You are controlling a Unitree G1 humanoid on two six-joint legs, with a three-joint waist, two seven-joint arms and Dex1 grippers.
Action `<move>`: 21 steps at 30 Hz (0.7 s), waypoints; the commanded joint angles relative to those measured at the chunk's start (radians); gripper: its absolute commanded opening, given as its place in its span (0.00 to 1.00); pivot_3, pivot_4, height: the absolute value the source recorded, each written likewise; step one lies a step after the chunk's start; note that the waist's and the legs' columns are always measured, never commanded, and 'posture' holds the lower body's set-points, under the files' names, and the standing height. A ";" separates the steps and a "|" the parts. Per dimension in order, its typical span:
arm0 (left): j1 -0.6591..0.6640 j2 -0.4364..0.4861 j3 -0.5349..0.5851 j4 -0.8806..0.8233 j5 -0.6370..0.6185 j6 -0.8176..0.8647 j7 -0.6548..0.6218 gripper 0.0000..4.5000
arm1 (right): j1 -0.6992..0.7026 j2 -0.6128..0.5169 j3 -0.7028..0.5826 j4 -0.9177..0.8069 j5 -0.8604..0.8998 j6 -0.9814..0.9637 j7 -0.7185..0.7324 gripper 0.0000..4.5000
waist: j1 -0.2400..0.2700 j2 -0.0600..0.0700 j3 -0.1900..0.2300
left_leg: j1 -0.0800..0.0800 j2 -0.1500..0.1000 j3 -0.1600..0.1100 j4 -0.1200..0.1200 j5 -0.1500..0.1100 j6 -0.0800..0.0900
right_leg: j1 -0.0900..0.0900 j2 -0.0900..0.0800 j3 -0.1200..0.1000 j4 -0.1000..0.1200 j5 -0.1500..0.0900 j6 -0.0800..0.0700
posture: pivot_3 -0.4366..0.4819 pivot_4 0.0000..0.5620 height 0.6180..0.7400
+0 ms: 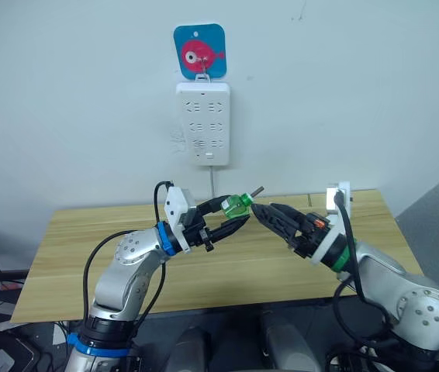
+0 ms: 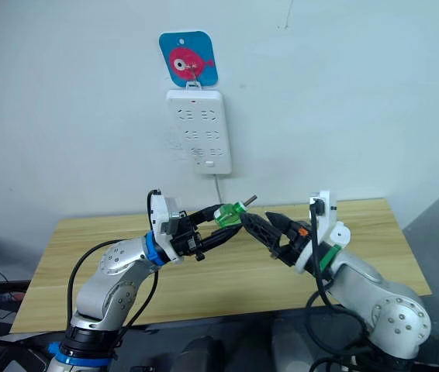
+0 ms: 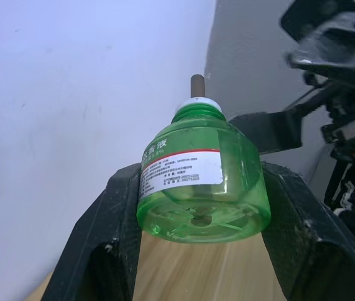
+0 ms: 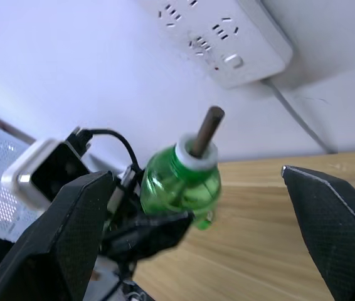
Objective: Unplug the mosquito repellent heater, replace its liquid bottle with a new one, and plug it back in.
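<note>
While the left gripper [image 3: 199, 207] clamps the green bottle [image 3: 201, 179] by its sides above the counter [image 1: 64, 256], the right gripper [image 4: 196, 207] gapes wide beside it. Light, smooth plastic, probably slippery; hold the body, since the wick [image 4: 206, 130] looks fragile.

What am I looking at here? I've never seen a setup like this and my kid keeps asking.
It is a humanoid robot with two arms. Two pictures come from cameras in its head, two from its wrists. The left gripper is shut on a green liquid bottle with a wick, held above a wooden table. The right gripper is open, right beside the bottle. On the wall hangs a white power strip below a fish hook plate.
</note>
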 commanded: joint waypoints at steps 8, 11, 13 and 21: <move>-0.026 -0.010 -0.013 -0.038 0.005 -0.040 0.020 0.50 | -0.065 -0.023 0.145 0.093 0.101 -0.178 -0.099 0.87 | -0.008 0.000 0.000 | -0.002 0.001 -0.001 -0.001 0.000 0.000 | -0.002 0.000 0.000 0.001 0.000 -0.001 | 0.31 0.26 1.00; -0.025 -0.011 -0.013 -0.045 0.004 -0.038 0.032 0.50 | -0.062 -0.048 0.168 0.098 0.118 -0.204 -0.101 0.62 | -0.008 0.000 0.000 | -0.002 0.001 -0.001 0.000 0.000 0.000 | -0.002 0.000 0.001 0.000 0.000 0.000 | 0.31 0.26 1.00; -0.025 -0.005 -0.018 -0.049 0.003 -0.036 0.029 0.50 | -0.060 -0.064 0.181 0.101 0.135 -0.222 -0.107 0.46 | -0.009 0.000 0.000 | -0.002 0.001 -0.001 0.000 0.000 0.000 | -0.002 0.000 0.001 0.000 0.000 0.000 | 0.31 0.26 1.00; -0.013 0.006 -0.034 -0.068 0.012 -0.045 0.024 0.50 | -0.048 -0.127 0.229 0.102 0.191 -0.270 -0.109 0.19 | -0.009 0.000 0.000 | -0.002 0.001 -0.001 0.000 0.000 0.000 | -0.002 0.000 0.001 0.001 0.000 0.000 | 0.32 0.27 1.00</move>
